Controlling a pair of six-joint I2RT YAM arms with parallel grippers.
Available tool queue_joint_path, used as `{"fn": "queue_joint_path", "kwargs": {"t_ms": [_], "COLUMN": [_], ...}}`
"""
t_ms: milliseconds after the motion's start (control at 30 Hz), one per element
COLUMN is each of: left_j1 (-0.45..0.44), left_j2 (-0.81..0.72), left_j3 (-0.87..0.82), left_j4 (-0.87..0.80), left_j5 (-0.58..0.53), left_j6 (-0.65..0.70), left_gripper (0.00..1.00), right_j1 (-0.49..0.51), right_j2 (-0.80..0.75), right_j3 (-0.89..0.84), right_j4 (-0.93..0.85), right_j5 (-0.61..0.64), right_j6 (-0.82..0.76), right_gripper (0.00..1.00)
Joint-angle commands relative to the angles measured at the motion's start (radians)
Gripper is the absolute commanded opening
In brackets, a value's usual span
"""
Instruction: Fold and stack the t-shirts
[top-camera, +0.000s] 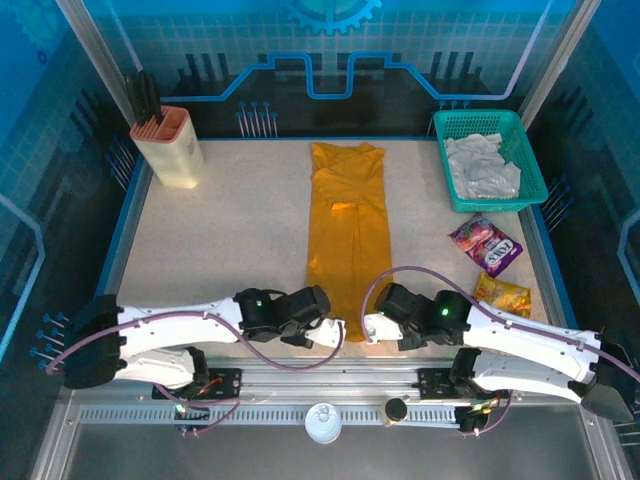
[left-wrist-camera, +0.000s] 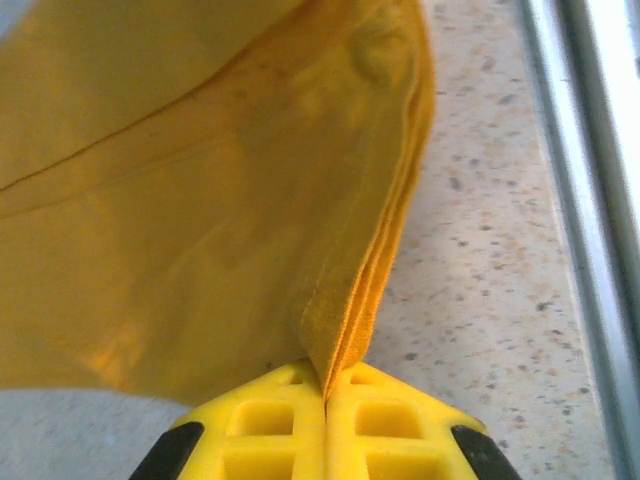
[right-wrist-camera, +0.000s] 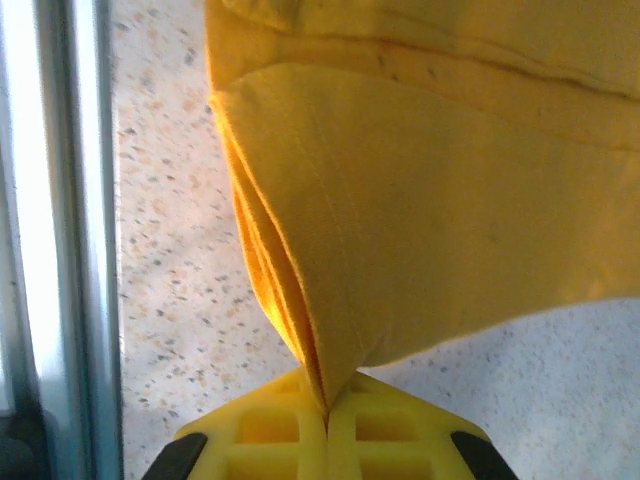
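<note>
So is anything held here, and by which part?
The mustard-orange t-shirt: the left gripper and the right gripper each pinch a corner of its near end, layers together.

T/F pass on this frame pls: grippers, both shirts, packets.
1. The left gripper and the right gripper are both shut on the mustard-orange t-shirt. True.
2. The pale t-shirt lies flat on the table. False: it sits crumpled in the green basket.
3. The mustard-orange t-shirt is a long narrow strip running away from the arms. True.
4. The purple packet is in the basket. False: it lies on the table on the near side of the basket, by the yellow packet.
</note>
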Motion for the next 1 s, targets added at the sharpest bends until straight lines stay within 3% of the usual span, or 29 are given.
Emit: {"fn": "queue_joint_path", "kwargs": {"t_ms": [0,200,367,567,767,967], "left_j1": [0.008,0.128,0.287,0.445,0.537,0.563], "left_j2": [-0.056,-0.033,0.068,0.231,0.403,0.531], "left_j3": [0.011,0.053,0.106,0.243,0.364,0.435], "left_j4": [0.046,0.176,0.284,0.349,0.376,0.392], "left_j5": [-0.145,-0.186,-0.152,-0.084,-0.035,-0.013], "left_j6": [-0.064,-0.081,-0.063,-0.001,0.039,0.058], "left_gripper": [0.00,0.00,0.00,0.00,0.00,0.00], "right_j1": [-0.016,-0.144,-0.309,-0.474,-0.578,-0.624], "right_j2": [-0.013,0.007,0.064,0.242,0.414,0.574], "right_j3": [0.052,0.095,0.126,0.211,0.291,0.354], "right_j4": [0.002,0.258,0.475,0.585,0.661,0.713], "right_j5": [0.109,0.151,0.079,0.009,-0.040,-0.020], "right_j6": [0.050,0.022,-0.020,-0.063,-0.044,-0.031], "right_gripper": [0.00,0.00,0.00,0.00,0.00,0.00]}}
